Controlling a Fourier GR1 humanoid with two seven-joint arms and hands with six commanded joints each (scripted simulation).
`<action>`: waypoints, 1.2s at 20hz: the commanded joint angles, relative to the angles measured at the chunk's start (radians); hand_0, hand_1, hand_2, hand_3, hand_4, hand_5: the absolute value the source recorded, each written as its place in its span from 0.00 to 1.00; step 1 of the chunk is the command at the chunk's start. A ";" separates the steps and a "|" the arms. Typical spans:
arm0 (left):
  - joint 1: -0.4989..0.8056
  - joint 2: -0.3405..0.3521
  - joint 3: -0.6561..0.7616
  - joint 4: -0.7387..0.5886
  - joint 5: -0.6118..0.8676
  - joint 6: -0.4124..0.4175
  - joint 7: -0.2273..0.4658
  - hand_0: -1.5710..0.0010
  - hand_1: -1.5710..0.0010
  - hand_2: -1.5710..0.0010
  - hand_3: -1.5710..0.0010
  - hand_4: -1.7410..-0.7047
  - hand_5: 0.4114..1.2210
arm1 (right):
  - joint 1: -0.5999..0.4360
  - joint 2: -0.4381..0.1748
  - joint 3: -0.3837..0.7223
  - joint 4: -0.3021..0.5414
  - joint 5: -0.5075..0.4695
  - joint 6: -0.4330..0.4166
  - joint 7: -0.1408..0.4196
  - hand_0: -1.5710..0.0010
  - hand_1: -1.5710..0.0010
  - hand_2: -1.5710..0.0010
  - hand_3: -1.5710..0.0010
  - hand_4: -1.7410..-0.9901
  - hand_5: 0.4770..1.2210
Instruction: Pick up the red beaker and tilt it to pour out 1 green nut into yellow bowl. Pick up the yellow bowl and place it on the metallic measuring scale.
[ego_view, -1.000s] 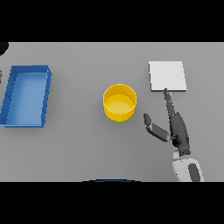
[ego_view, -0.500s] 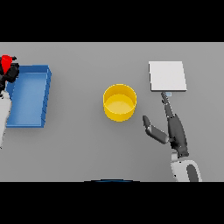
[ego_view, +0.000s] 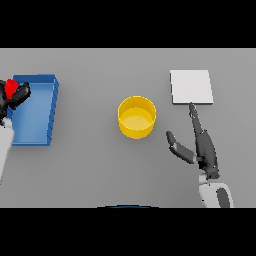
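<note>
1. The red beaker shows only as a small red patch at the far left edge of the frame, about a third of the way down; dark fingers cover most of it, so its tilt cannot be told.
2. The yellow bowl stands upright near the centre of the frame, round and open-topped, with a paler yellow floor showing inside.
3. The metallic measuring scale is a flat, pale grey square in the upper right, well apart from the bowl.
</note>
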 joint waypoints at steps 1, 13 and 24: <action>0.013 0.000 -0.005 -0.016 0.007 -0.013 -0.001 0.05 0.12 0.14 0.17 0.56 0.45 | 0.001 0.007 0.004 0.007 -0.002 0.001 -0.007 1.00 1.00 1.00 1.00 0.97 0.21; -0.011 0.022 -0.041 0.052 -0.003 -0.091 -0.065 0.92 0.93 0.93 0.93 0.92 0.29 | 0.000 -0.010 0.021 -0.017 0.019 0.017 0.014 1.00 1.00 1.00 1.00 0.96 0.22; -0.005 0.018 -0.052 0.030 -0.013 -0.071 -0.112 0.99 0.99 0.99 0.99 0.97 0.33 | -0.360 -0.308 0.208 0.123 0.310 0.290 0.082 1.00 1.00 1.00 1.00 0.73 0.27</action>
